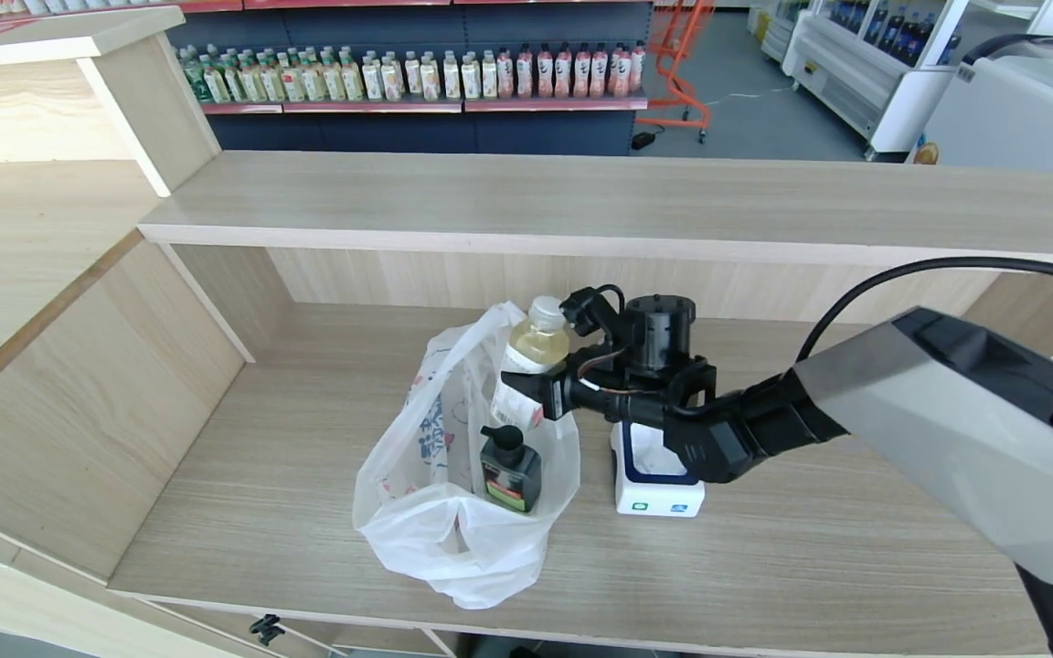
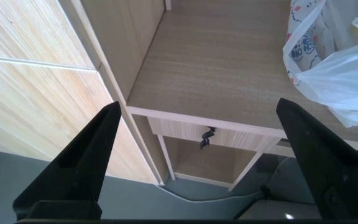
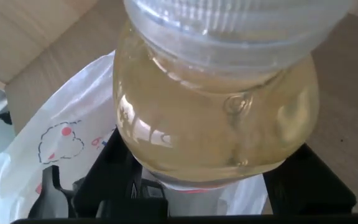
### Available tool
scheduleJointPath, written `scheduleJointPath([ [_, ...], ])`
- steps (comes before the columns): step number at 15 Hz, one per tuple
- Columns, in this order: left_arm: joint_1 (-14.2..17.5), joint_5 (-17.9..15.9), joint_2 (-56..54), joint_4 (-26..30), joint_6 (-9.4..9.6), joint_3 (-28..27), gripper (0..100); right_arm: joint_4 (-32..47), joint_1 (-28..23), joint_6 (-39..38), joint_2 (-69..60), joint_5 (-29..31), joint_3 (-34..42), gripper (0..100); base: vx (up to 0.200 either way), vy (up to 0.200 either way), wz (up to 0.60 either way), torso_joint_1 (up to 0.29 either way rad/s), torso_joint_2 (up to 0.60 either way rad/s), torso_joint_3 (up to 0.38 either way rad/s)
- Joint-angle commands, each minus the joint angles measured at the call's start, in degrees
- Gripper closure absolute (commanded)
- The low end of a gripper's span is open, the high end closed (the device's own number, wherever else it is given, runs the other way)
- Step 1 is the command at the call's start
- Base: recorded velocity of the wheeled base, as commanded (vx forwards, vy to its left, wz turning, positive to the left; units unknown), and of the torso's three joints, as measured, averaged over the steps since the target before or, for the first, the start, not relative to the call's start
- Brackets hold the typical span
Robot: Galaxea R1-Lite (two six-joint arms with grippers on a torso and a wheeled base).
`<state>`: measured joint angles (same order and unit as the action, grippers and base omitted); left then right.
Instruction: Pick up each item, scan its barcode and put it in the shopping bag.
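Right gripper (image 1: 534, 395) clamped on pale-yellow drink bottle (image 1: 537, 347) at shopping bag (image 1: 417, 512) mouth, bottle label white, print unreadable, bag cartoon-printed, dark pump bottle (image 1: 510, 471) inside, left gripper (image 2: 197, 155) wide apart

right arm shell (image 1: 947, 411): big angular grey casing, matte finish, with a black slab on top
forearm link (image 1: 737, 434): chunky, rounded, all black
wrist (image 1: 659, 329): stubby black cylinder with a flat cap
cable (image 1: 901, 274): thick black one, arcs out of the forearm link and over the grey casing
small wires (image 1: 601, 364): thin, brownish, tucked in by the wrist
right gripper (image 1: 534, 391): black and boxy, pretty plain
left gripper (image 2: 197, 165): two matte black fingers (image 2: 79, 168), wedge shaped, broad at the base, narrowing toward the tip
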<state>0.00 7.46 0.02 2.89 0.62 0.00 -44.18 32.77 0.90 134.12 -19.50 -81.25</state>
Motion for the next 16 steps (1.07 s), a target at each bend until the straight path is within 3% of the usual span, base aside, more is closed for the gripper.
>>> scheduleJointPath([
  [1,0.0,0.0,0.0,0.0,-0.01,0.0,0,-2.1,0.0,3.5,4.3,0.0,-2.0,100,0.000,0.000,0.00,0.000,0.00,0.000],
  [10,0.0,0.0,0.0,0.0,-0.01,0.0,0,-4.9,0.6,8.0,9.7,-0.7,-9.8,100,0.000,0.000,0.00,0.000,0.00,0.000],
  [11,0.0,0.0,0.0,0.0,-0.01,0.0,0,-4.9,0.5,8.9,9.8,-0.7,-9.7,0,0.000,0.000,0.00,0.000,0.00,0.000],
  [16,0.0,0.0,0.0,0.0,-0.01,0.0,0,-4.9,0.5,4.9,5.8,-1.0,-7.7,0,0.000,0.000,0.00,0.000,0.00,0.000],
])
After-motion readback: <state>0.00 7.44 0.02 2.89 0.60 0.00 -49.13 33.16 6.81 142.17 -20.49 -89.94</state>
